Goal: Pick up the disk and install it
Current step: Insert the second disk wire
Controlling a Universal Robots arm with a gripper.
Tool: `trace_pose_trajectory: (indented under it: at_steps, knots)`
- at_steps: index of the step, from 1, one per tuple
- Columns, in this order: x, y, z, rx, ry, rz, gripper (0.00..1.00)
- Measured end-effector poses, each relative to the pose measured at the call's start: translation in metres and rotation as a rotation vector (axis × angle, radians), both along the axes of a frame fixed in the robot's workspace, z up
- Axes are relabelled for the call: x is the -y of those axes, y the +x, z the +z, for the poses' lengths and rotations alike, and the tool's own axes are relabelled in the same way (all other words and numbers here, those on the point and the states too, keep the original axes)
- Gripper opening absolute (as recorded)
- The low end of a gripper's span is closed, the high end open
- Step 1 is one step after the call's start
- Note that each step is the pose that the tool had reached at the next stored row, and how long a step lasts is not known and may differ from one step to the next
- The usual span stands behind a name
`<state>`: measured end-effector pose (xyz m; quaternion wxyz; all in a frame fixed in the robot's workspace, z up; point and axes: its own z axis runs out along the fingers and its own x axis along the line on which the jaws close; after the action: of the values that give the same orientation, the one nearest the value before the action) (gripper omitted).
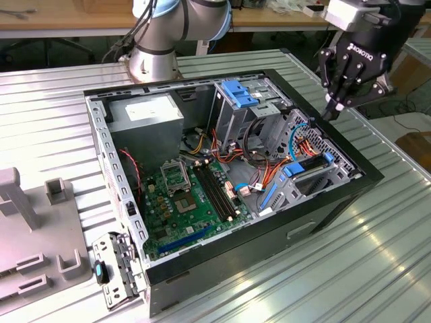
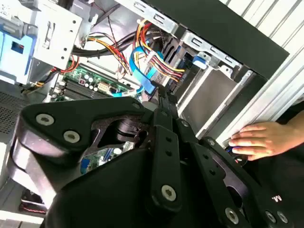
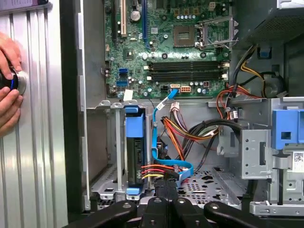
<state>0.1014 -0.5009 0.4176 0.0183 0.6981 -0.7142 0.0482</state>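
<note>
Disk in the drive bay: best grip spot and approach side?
Likely pinch the disk across its narrow upturned edge, mid-length, coming straight down through the case's open side: it stands on edge in the bay, and cables crowd one end.

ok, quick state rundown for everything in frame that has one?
disk: seated on edge in the lower drive bay, cables plugged at one end
gripper: above the case's drive-bay corner, fingers together, holding nothing
computer case: lying on its side, side panel off
CPU socket: empty, no cooler
blue bracket: fixed atop the grey cage
hand: resting on the table beside the case
</note>
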Motion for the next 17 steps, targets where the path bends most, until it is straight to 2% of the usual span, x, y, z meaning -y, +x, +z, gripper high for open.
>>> trace_pose_trajectory:
  at_steps: [1, 2, 4, 5, 6, 7, 9, 11, 13, 17]
  knots:
    - [-0.0101, 0.0026, -0.0046, -0.0001, -0.0148, 0.000, 0.17]
    - [-0.0222, 0.0034, -0.0190, -0.0039, -0.0492, 0.000, 0.36]
    - [-0.0253, 0.0034, -0.0194, -0.0063, -0.0842, 0.000, 0.36]
    - [-0.0263, 0.0034, -0.0197, -0.0073, -0.1056, 0.000, 0.36]
    - [-0.0275, 0.0034, -0.0205, -0.0087, -0.1321, 0.000, 0.36]
    - [-0.0292, 0.0034, -0.0215, -0.0094, -0.1411, 0.000, 0.36]
    - [-0.0336, 0.0034, -0.0248, -0.0116, -0.1439, 0.000, 0.36]
    - [-0.0351, 0.0036, -0.0304, -0.0143, -0.1442, 0.000, 0.36]
    - [-0.0356, 0.0045, -0.0319, -0.0151, -0.1528, -0.003, 0.36]
    - [-0.0356, 0.0100, -0.0320, -0.0167, -0.1562, -0.005, 0.36]
